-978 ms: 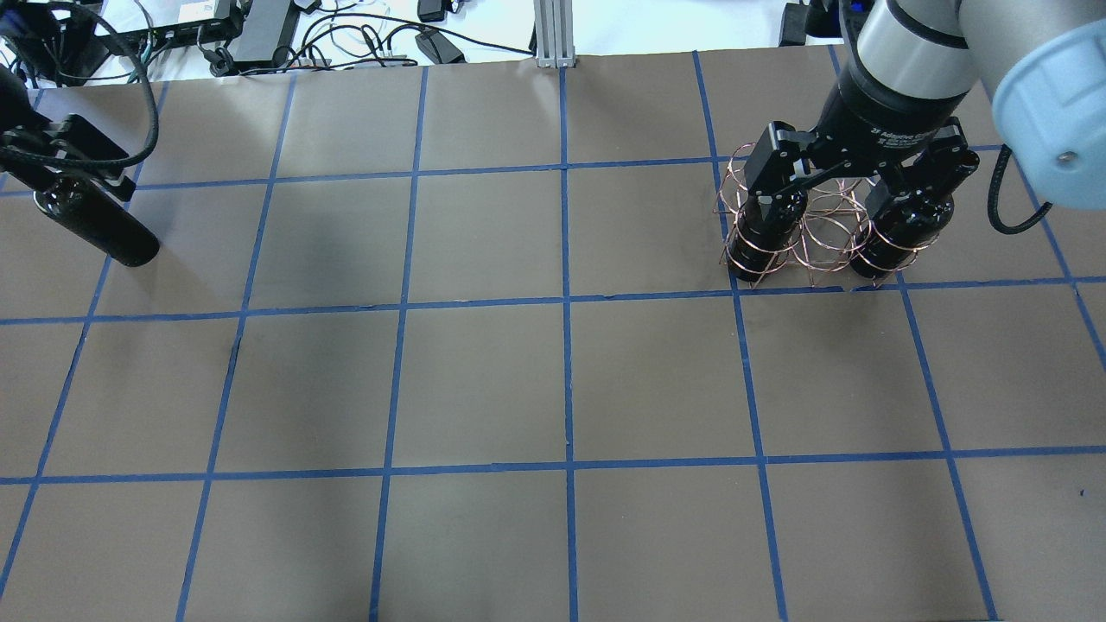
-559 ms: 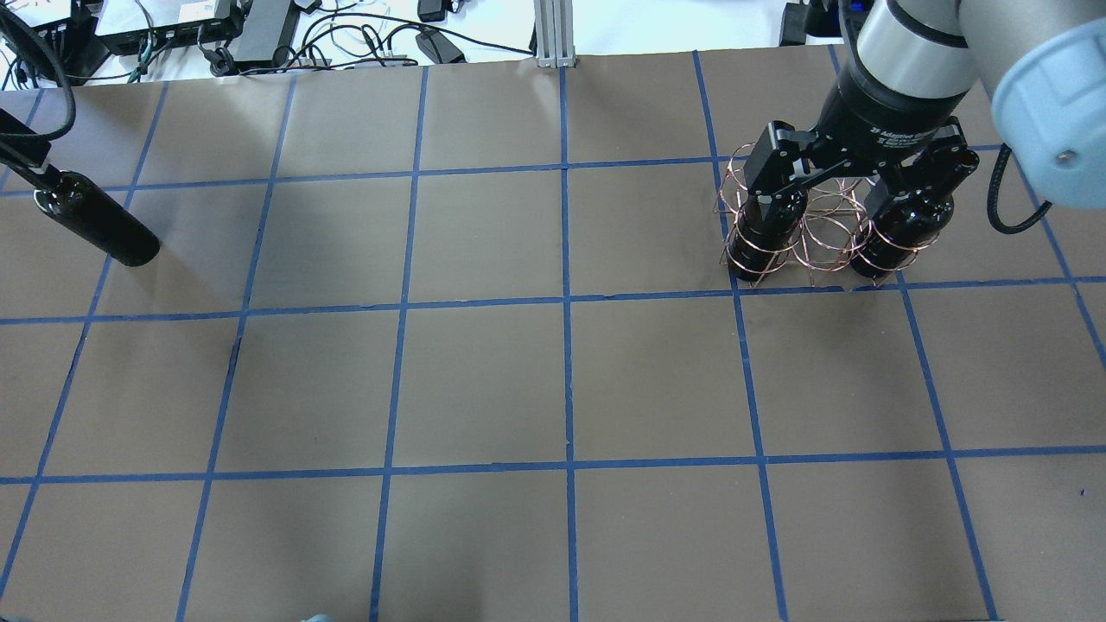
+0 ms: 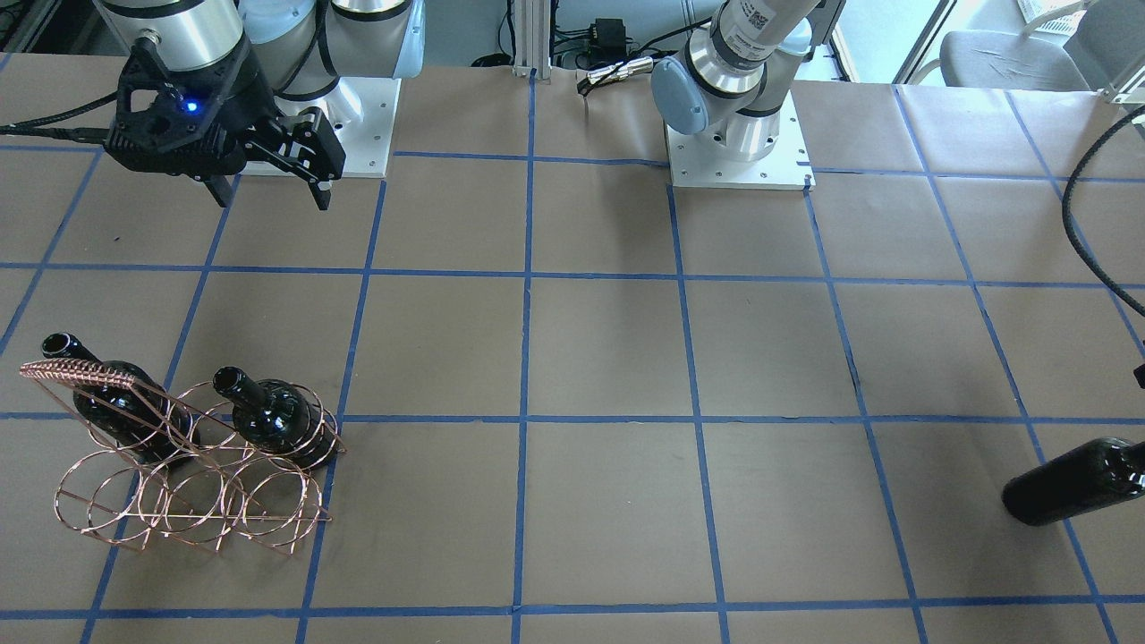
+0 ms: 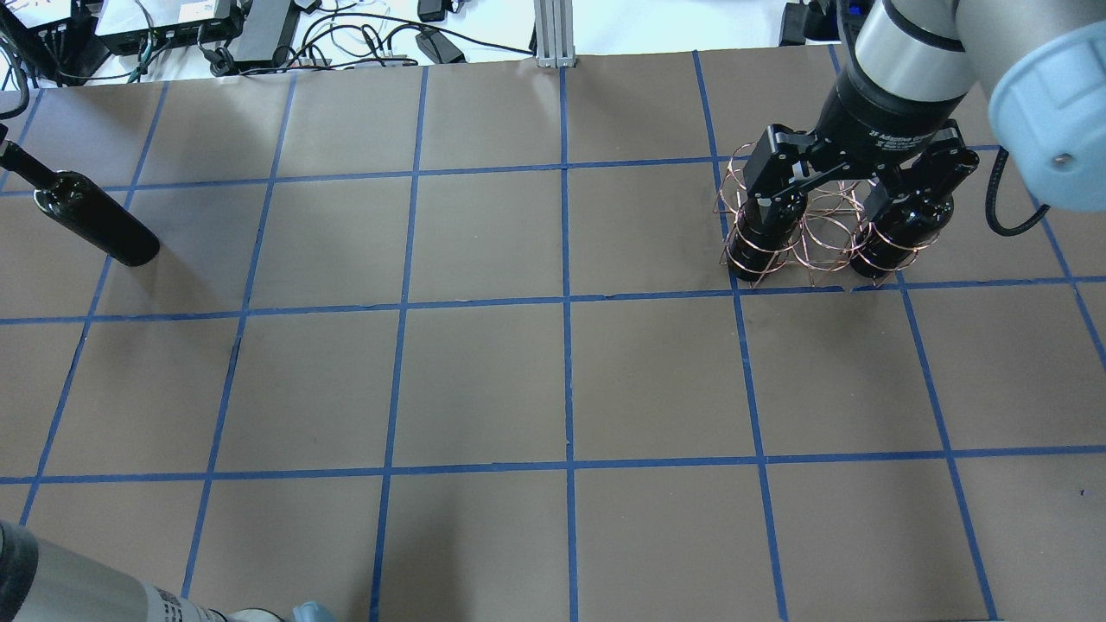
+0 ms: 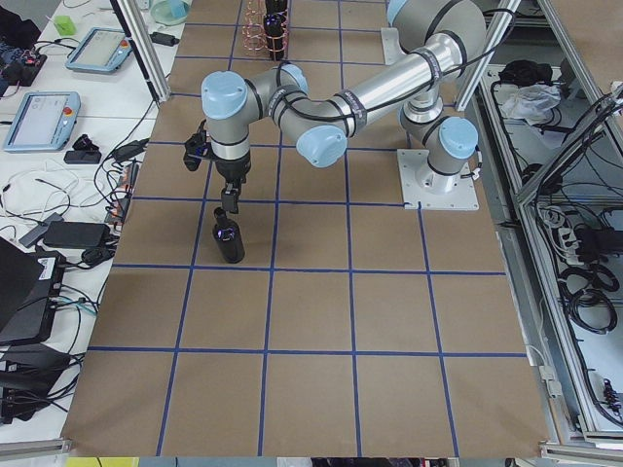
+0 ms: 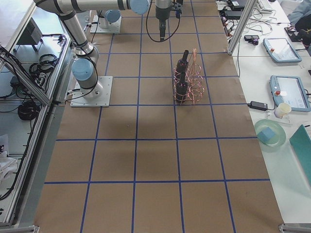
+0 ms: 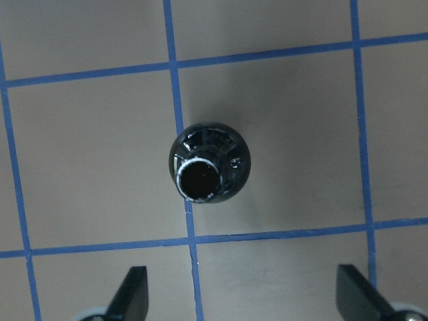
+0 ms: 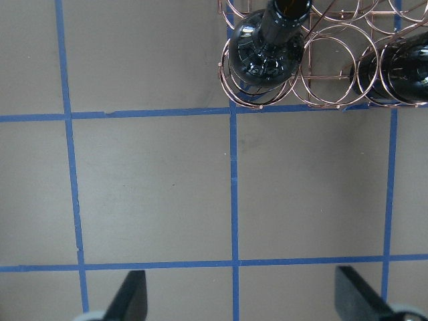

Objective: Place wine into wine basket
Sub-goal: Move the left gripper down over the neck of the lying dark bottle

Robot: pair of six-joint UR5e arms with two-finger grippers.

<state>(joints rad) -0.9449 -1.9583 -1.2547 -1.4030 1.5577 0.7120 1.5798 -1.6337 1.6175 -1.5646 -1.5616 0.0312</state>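
Observation:
The wine basket (image 3: 183, 501), a copper wire rack, stands at the table's right side in the overhead view (image 4: 812, 233) and holds two black wine bottles (image 3: 268, 420) (image 3: 116, 402) with a free ring between them. It shows at the top of the right wrist view (image 8: 328, 67). My right gripper (image 4: 842, 194) hovers beside it, higher up, open and empty (image 8: 241, 294). The third wine bottle (image 4: 91, 220) stands upright alone at the far left (image 5: 230, 243). My left gripper (image 5: 231, 199) is above its mouth (image 7: 200, 180), open and clear of it (image 7: 244, 294).
The brown table (image 4: 562, 380) has a blue tape grid. Cables and power boxes (image 4: 259, 34) lie beyond its far edge. The left arm's elbow (image 4: 52, 596) shows at the lower left corner of the overhead view. Tablets and cables sit on a side bench (image 5: 58, 117).
My left gripper has moved sideways and a little lower; the lone bottle stays standing. The right gripper has barely moved.

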